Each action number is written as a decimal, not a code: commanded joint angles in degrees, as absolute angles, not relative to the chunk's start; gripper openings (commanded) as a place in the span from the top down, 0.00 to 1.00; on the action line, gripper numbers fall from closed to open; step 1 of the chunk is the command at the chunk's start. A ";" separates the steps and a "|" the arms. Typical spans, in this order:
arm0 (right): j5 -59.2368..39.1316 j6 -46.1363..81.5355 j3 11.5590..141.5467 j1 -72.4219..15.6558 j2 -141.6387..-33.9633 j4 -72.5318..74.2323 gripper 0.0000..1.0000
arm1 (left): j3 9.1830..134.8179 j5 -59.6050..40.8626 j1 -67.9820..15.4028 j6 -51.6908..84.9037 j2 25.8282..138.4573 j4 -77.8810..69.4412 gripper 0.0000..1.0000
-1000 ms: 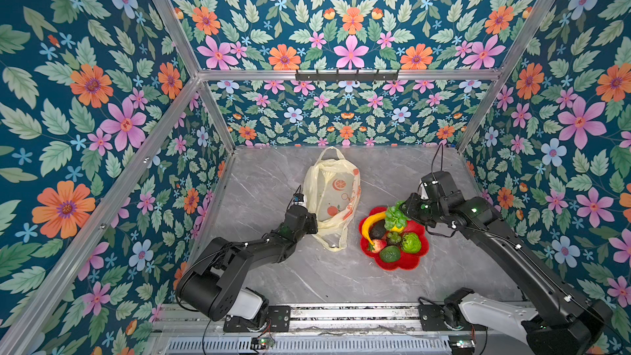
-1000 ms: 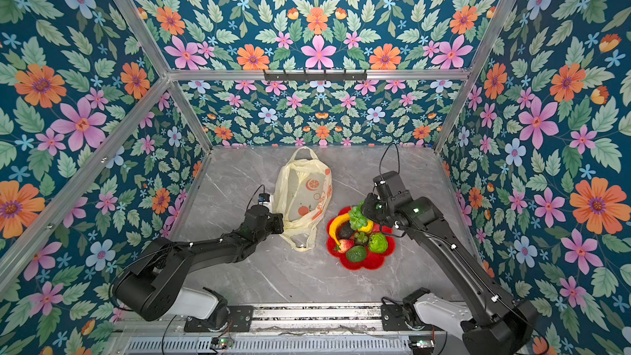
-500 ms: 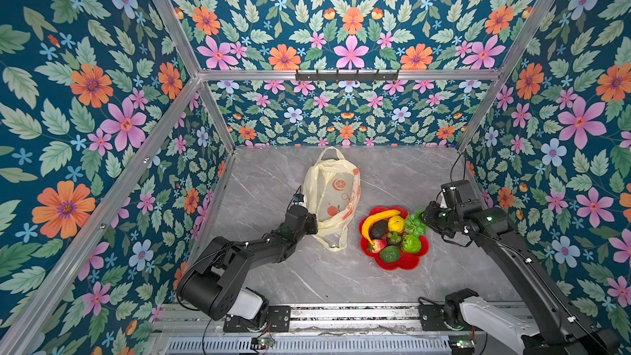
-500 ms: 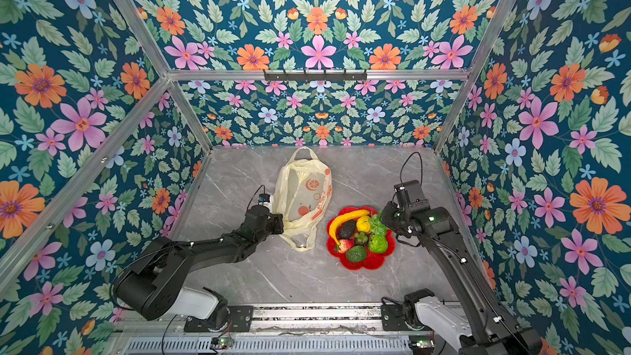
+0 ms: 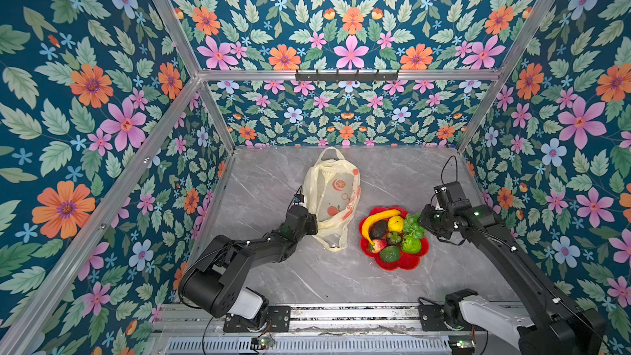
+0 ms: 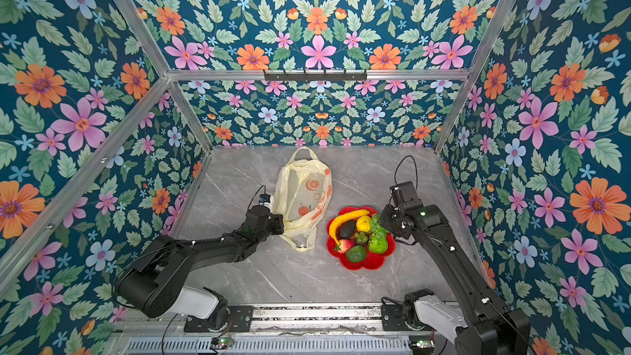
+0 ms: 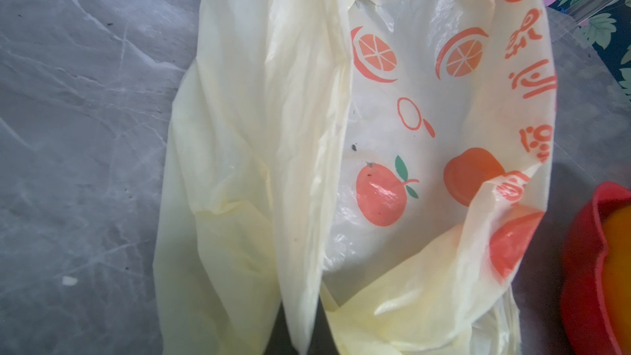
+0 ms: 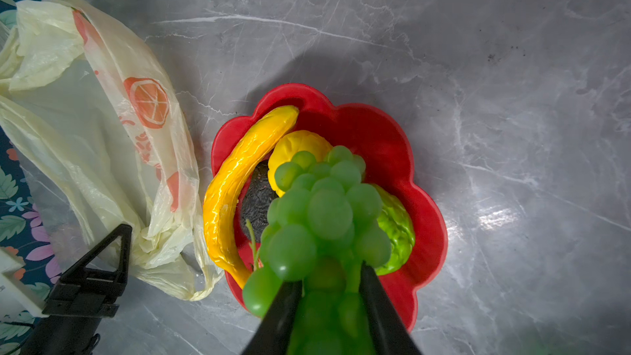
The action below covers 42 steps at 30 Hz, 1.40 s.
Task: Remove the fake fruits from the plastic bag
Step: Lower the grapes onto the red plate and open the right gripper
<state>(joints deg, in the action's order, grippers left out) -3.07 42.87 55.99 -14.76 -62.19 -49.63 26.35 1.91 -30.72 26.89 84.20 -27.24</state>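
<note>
**Left side.** The left gripper (image 5: 312,225) sits low over the tabletop (image 5: 266,179), at the near left edge of the plastic bag (image 5: 333,192). Its jaws are pressed together. In the left wrist view a fold of bag film runs down toward them, so we read this as a pinch on the bag.

**Centre.** The bag lies slack on the tabletop, with a loop handle at its far end. Where the left wrist view looks into the opened bag, we see only printed film and no fruit.

**Right of the bag.** The red plate (image 5: 397,268) stands just beside the bag. It carries the fake fruits (image 5: 392,237): banana (image 5: 374,218), lemon (image 5: 396,224), avocado (image 5: 378,230), strawberry (image 5: 375,245), dark green fruit (image 5: 390,254) and bumpy green fruit (image 5: 411,244).

**Right side.** The right gripper (image 8: 329,274) pinches the grape bunch (image 8: 324,206) at one end, with a finger on each side. The bunch hangs over the plate's right half. We cannot tell whether it touches the fruits below.

**Status.** We judge the removal essentially complete, since every fruit we can see is out of the bag. What remains is to lower and release the grape bunch, then let go of the bag.
</note>
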 commanded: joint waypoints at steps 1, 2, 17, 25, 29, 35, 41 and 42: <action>-0.15 41.94 57.07 -14.77 -63.41 -50.39 0.70 | 26.72 2.02 -30.67 26.63 84.42 -27.77 1.00; 0.55 41.70 57.49 -14.79 -63.90 -51.03 0.70 | 26.73 2.02 -30.66 26.62 84.41 -27.71 1.00; 2.34 40.03 59.93 -14.79 -68.30 -50.90 0.69 | 26.89 2.11 -30.67 26.55 84.57 -27.77 1.00; 3.24 38.42 64.09 -18.52 -75.17 -52.12 0.68 | 26.89 2.49 -30.67 26.41 84.29 -27.42 1.00; 5.39 38.32 66.95 -21.65 -78.87 -54.46 0.62 | 26.98 2.44 -30.67 26.43 84.38 -27.42 1.00; 4.60 39.11 68.16 -24.33 -82.23 -54.74 0.51 | 26.97 2.63 -30.67 26.37 84.21 -27.25 1.00; 1.38 39.63 67.37 -25.75 -83.14 -53.96 0.47 | 27.02 2.70 -30.67 26.28 84.05 -27.16 1.00; 0.92 39.81 67.17 -26.17 -83.27 -53.84 0.46 | 26.98 2.72 -30.67 26.28 84.09 -27.16 1.00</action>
<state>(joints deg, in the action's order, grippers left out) 2.96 39.09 67.48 -25.47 -83.05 -53.28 26.50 2.04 -30.72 26.87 84.36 -27.18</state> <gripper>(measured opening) 0.529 0.051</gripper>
